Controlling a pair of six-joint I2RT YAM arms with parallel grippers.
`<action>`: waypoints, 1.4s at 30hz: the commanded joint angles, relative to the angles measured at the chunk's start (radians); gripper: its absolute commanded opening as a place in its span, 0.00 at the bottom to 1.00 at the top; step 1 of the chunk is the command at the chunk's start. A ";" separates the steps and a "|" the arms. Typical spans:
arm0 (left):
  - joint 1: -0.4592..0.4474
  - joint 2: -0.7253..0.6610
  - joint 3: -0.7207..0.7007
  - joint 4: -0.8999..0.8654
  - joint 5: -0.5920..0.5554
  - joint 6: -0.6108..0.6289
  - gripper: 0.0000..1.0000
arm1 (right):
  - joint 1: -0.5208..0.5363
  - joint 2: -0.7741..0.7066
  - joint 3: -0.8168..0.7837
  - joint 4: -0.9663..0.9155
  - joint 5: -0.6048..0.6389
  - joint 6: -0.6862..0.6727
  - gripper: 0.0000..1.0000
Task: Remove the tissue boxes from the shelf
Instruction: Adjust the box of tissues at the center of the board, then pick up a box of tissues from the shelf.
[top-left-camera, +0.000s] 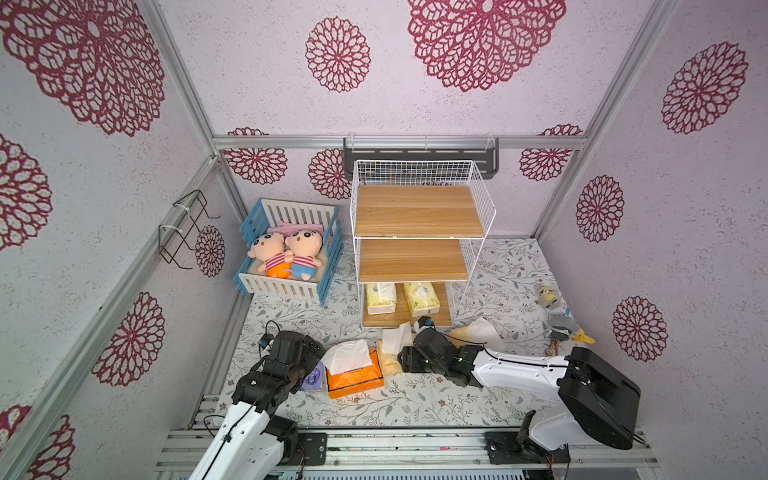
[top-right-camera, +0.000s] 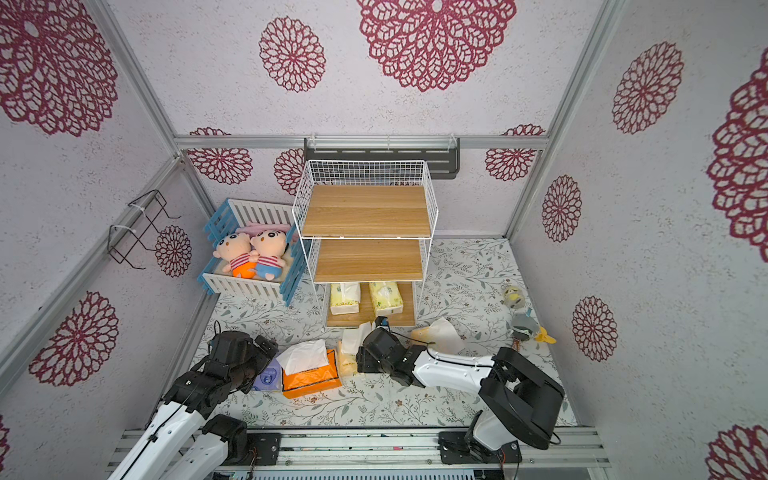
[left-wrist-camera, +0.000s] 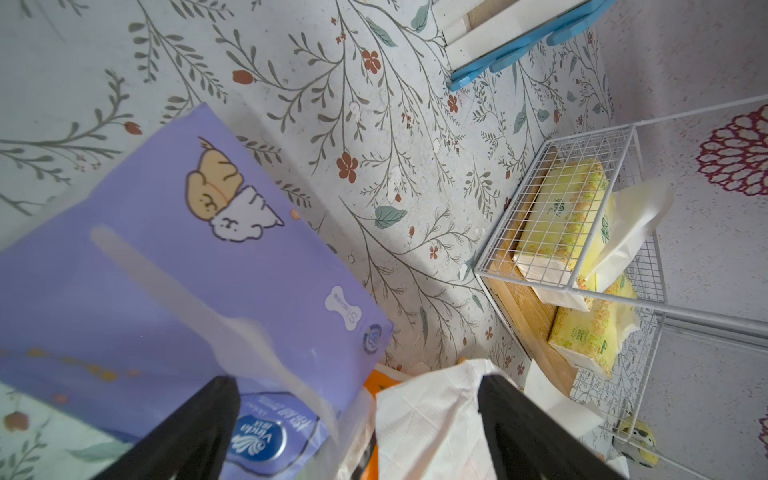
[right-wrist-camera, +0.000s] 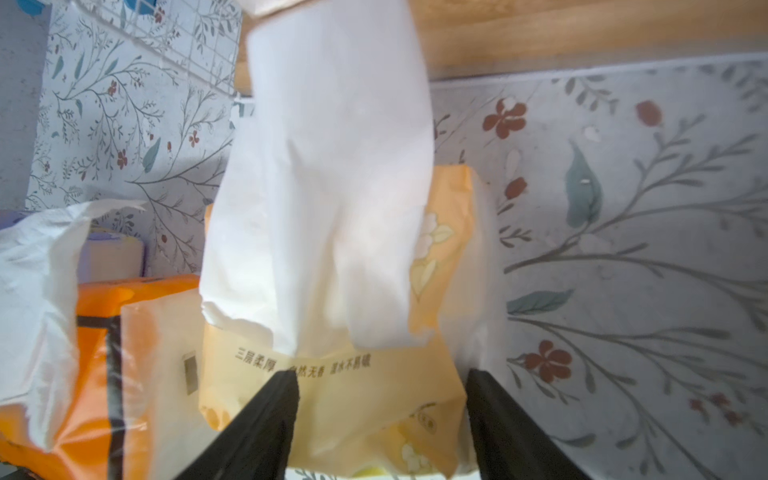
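Top views, count: one tall three-tier shelf (top-left-camera: 417, 210) of white wire grid and light wooden boards at the back wall, and six soft plastic-wrapped tissue bricks. Two yellow-green tissue packs (top-left-camera: 380, 298), (top-left-camera: 421, 298) lie side by side on its bottom board. Four lie on the floral mat (top-left-camera: 498, 270) in front: one lavender tissue pack (top-left-camera: 312, 377), one orange tissue pack (top-left-camera: 355, 376) just beside it with crumpled white tissue sticking up, one pale yellow tissue pack (top-left-camera: 390, 365) next over, and one cream tissue pack (top-left-camera: 461, 333) off toward my right arm. Also one blue-and-white slatted crate (top-left-camera: 286, 286) holding two plush dolls (top-left-camera: 266, 253), (top-left-camera: 305, 249); both top views agree. Left wrist: my left pincer (left-wrist-camera: 359, 386) is spread wide and clamps nothing. The glossy lavender tissue pack (left-wrist-camera: 166, 270), printed with a cartoon dog, lies under one black finger and the orange pack's tissue under the other; contact I cannot tell. The two yellow-green packs show behind the shelf's wire side. Right wrist: my right pincer (right-wrist-camera: 380, 376) is parted and gripping nothing. It sits over the pale yellow tissue pack (right-wrist-camera: 353, 407), which lies flat on the mat just before the shelf's bottom board with a white sheet standing up from it. Touching or not, I cannot tell.
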 joint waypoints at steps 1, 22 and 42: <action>0.024 0.016 0.036 0.056 -0.022 0.069 0.97 | 0.032 0.007 0.024 0.046 -0.008 0.049 0.70; 0.072 0.315 0.327 0.483 0.330 0.429 0.97 | -0.193 -0.340 -0.127 0.230 0.026 0.082 0.70; -0.015 0.417 0.398 0.628 0.346 0.465 0.97 | -0.240 0.037 -0.051 0.624 0.090 -0.020 0.70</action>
